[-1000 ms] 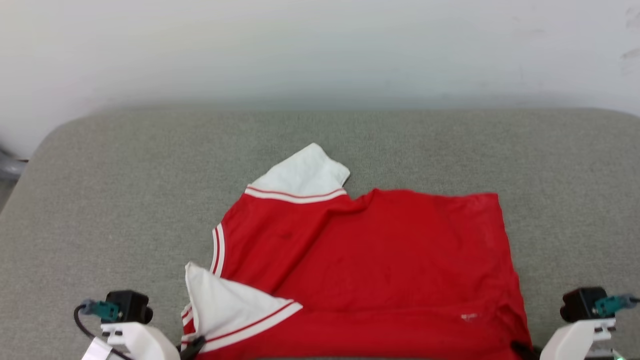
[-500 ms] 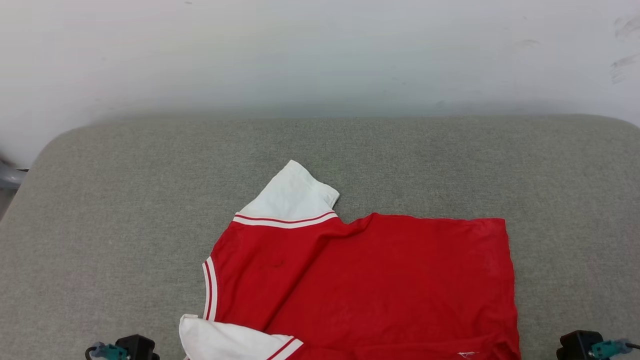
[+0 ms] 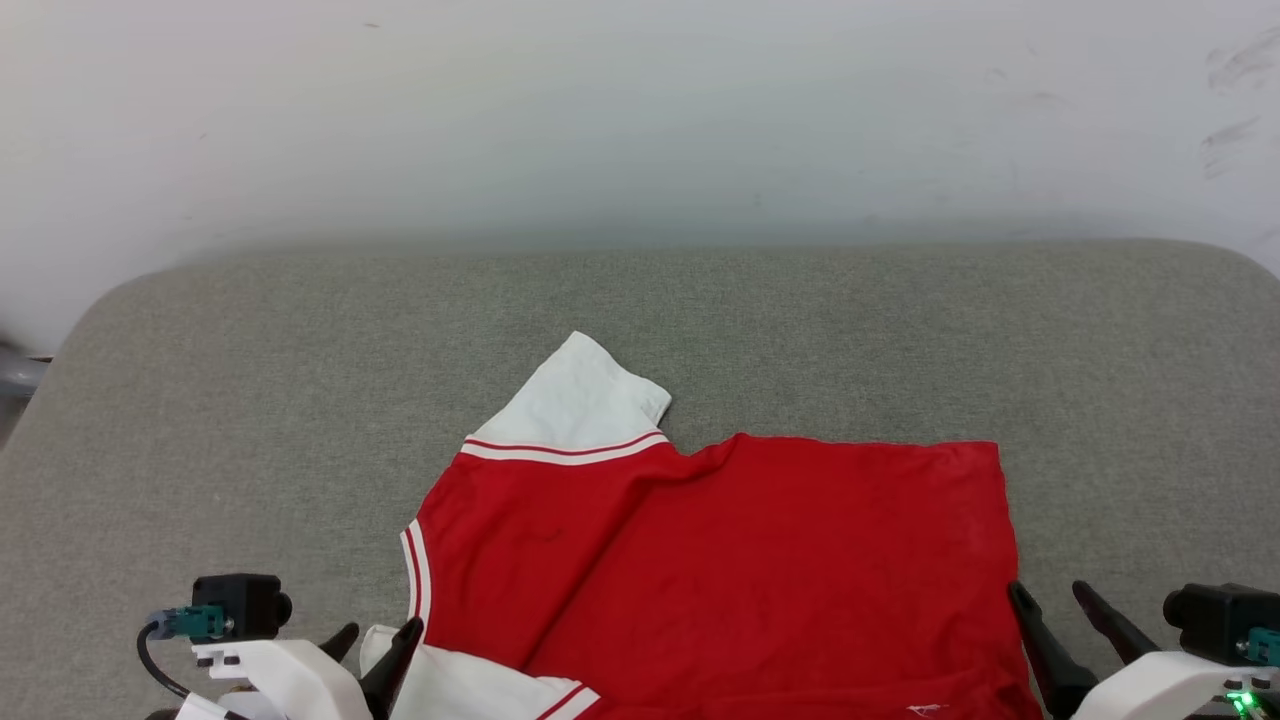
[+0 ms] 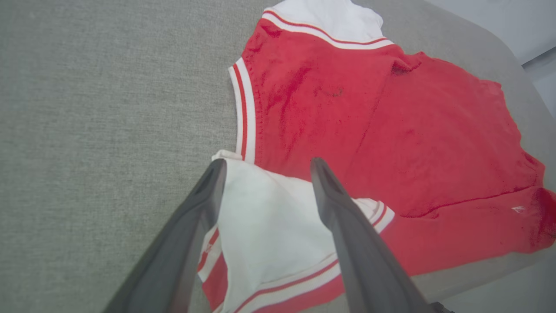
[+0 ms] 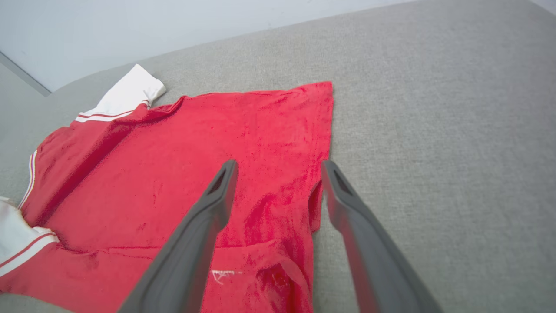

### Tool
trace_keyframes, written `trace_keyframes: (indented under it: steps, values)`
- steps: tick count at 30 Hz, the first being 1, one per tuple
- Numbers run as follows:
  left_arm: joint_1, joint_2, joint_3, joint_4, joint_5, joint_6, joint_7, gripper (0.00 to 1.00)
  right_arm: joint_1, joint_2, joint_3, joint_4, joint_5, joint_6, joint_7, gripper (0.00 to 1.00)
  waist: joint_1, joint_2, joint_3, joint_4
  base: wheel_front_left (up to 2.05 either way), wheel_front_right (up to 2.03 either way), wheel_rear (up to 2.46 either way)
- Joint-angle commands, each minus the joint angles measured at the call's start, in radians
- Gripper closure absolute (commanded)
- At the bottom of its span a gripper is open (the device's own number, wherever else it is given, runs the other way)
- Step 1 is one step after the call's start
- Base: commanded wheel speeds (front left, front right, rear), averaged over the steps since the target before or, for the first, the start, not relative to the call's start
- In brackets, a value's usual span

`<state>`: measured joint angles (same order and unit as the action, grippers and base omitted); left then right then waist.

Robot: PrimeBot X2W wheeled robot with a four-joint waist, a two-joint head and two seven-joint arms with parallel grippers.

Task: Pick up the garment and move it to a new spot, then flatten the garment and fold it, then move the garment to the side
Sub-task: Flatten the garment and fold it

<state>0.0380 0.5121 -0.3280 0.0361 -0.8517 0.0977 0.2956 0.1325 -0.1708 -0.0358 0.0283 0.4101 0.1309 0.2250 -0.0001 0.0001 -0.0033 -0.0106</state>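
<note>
The garment [image 3: 760, 560] is a red jersey with white sleeves and red-and-white stripe trim. It lies back up and creased at the near edge of the grey bench [image 3: 250, 380]. Its long axis runs left to right, with the neck on the left, the hem on the right, and one sleeve [image 3: 575, 395] pointing toward the wall. The left end effector [image 3: 382, 630] is spread above the near sleeve [image 4: 265, 208]. The right end effector [image 3: 1048, 592] is spread at the hem corner, holding nothing.

I'm seeing bright, even, diffuse light and barely any shadow. The wall [image 3: 640, 120] looks hazy in my head view; both wrist views bow at their edges.
</note>
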Motion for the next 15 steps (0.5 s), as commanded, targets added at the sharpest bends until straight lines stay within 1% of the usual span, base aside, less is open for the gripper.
trace_keyframes:
  steps: [1,8,12,15]
  values:
    - [-0.013,-0.004,0.003,-0.002,0.007,0.002,-0.010,0.00,-0.009,0.008,-0.001,-0.006,-0.007,0.000,-0.006,0.00,0.0001,-0.0001,0.000,-0.002,0.00,0.00,0.00]
    - [-0.103,-0.027,0.018,-0.013,0.107,-0.004,-0.179,0.00,-0.056,0.046,-0.044,-0.072,-0.102,0.000,-0.110,0.00,0.0001,-0.0001,0.032,-0.010,0.00,0.00,0.00]
    - [-0.162,-0.042,0.031,-0.006,0.156,-0.002,-0.275,0.00,-0.094,0.064,-0.062,-0.121,-0.137,0.000,-0.131,0.00,0.0001,-0.0001,0.087,-0.022,0.00,0.00,0.00]
    - [-0.214,-0.053,0.033,0.014,0.178,-0.008,-0.323,0.00,-0.129,0.073,-0.064,-0.156,-0.160,0.000,-0.136,0.00,0.0001,-0.0001,0.145,-0.035,0.00,0.00,0.00]
